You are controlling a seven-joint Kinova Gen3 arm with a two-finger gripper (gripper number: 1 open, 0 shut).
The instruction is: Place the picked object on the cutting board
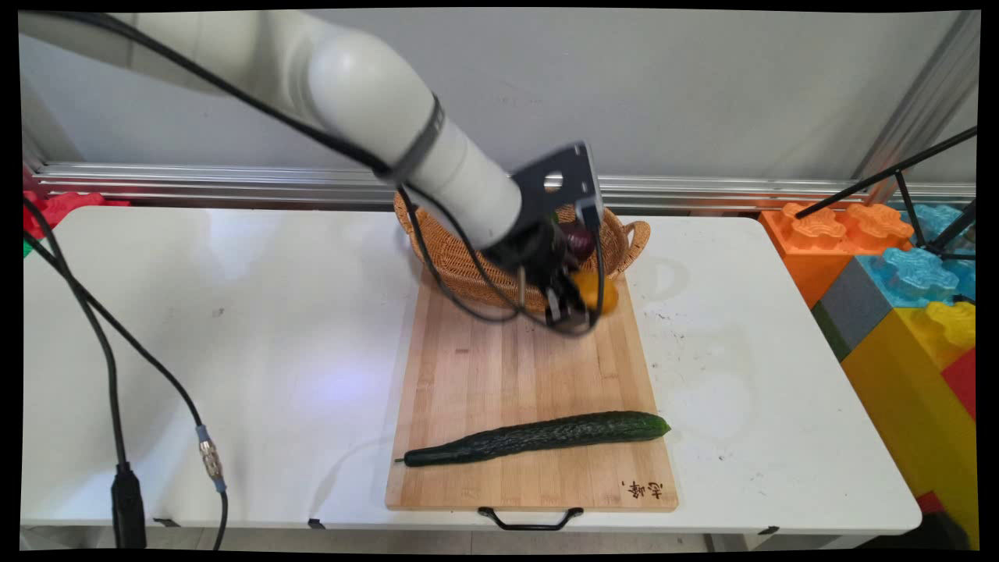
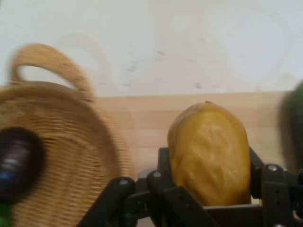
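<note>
My gripper is shut on a yellow-orange mango, which fills the space between the two fingers in the hand view. In the main view the mango hangs just over the far end of the wooden cutting board, right beside the front rim of the wicker basket. Inside the basket lies a dark purple item. A long green cucumber lies across the near end of the board.
Large coloured toy blocks stand off the table's right end, with a black tripod leg above them. Black cables hang over the table's left side. The board has a black handle at the table's front edge.
</note>
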